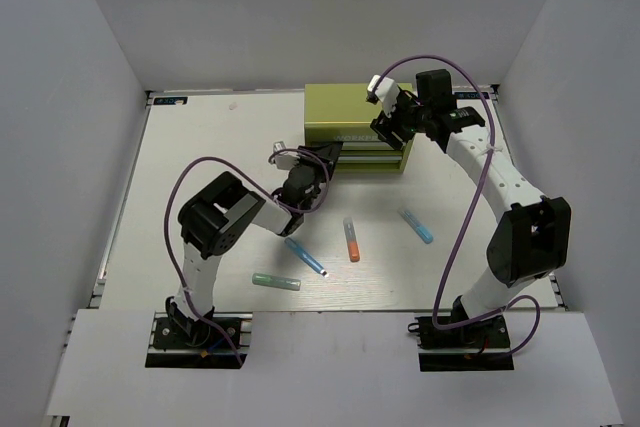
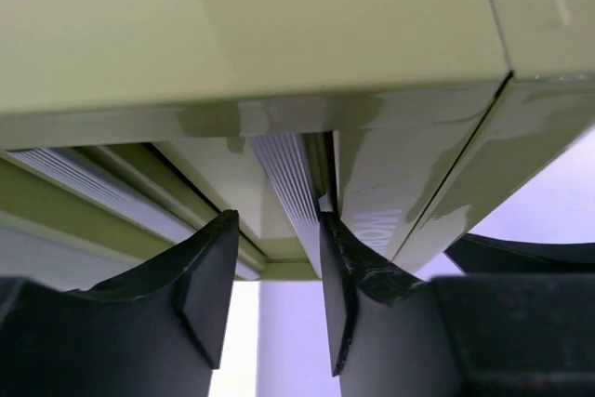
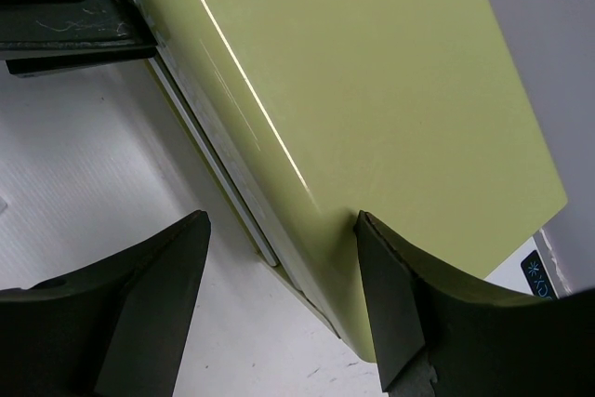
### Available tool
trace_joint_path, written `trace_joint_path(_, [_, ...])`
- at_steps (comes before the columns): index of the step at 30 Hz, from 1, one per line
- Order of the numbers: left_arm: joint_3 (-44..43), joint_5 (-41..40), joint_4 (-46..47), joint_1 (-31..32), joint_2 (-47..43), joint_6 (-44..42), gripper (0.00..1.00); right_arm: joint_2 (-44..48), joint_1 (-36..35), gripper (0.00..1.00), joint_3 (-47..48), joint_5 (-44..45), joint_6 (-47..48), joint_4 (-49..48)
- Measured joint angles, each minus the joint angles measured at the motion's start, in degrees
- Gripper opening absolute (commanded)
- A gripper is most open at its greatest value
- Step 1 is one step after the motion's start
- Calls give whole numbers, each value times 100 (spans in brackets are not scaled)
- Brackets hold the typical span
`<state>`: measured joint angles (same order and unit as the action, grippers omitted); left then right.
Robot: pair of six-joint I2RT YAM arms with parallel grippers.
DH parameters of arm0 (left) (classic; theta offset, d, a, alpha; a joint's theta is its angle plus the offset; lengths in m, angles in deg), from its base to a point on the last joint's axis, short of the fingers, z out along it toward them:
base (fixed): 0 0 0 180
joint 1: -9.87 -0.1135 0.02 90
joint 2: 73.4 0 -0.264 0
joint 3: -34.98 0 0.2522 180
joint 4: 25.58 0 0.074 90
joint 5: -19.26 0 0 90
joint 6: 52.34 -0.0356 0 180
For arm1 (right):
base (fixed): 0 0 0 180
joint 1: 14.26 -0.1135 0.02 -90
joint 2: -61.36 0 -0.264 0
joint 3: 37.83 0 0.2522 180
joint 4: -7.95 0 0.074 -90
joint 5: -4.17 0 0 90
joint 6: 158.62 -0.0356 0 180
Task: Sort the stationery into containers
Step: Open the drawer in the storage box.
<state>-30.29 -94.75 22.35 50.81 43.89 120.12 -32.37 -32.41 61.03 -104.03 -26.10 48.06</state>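
The lime-green chest [image 1: 350,112] stands at the back middle of the table. My left gripper [image 1: 328,157] is open at its front left corner. In the left wrist view its fingers [image 2: 344,285] straddle a ribbed silver drawer handle [image 2: 293,183], and the right fingertip touches the drawer front. My right gripper [image 1: 392,132] is open over the chest's right front corner [image 3: 372,137], with one finger [image 3: 390,295] against the top. Four pens lie on the table in front: light blue [image 1: 416,226], orange [image 1: 351,239], blue with a white tip [image 1: 305,257] and mint green [image 1: 276,282].
The white table [image 1: 200,177] is boxed in by grey walls on the left, back and right. The left arm's elbow [image 1: 215,212] hangs over the table left of the pens. The right arm [image 1: 525,237] arches along the right side.
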Motion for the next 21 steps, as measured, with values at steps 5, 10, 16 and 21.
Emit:
trace_joint_path(5, [-55,-337,466,120,254,162,46,0,-2,70,0,-2,101,11])
trace_joint_path(10, [-94,-579,745,199,367,293,35,0,-4,70,0,0,212,42])
trace_joint_path(16, [-162,-732,1222,247,610,426,25,-7,-4,71,0,-2,317,66])
trace_joint_path(21, [-181,-820,1532,282,776,466,12,-39,-15,71,52,7,385,107])
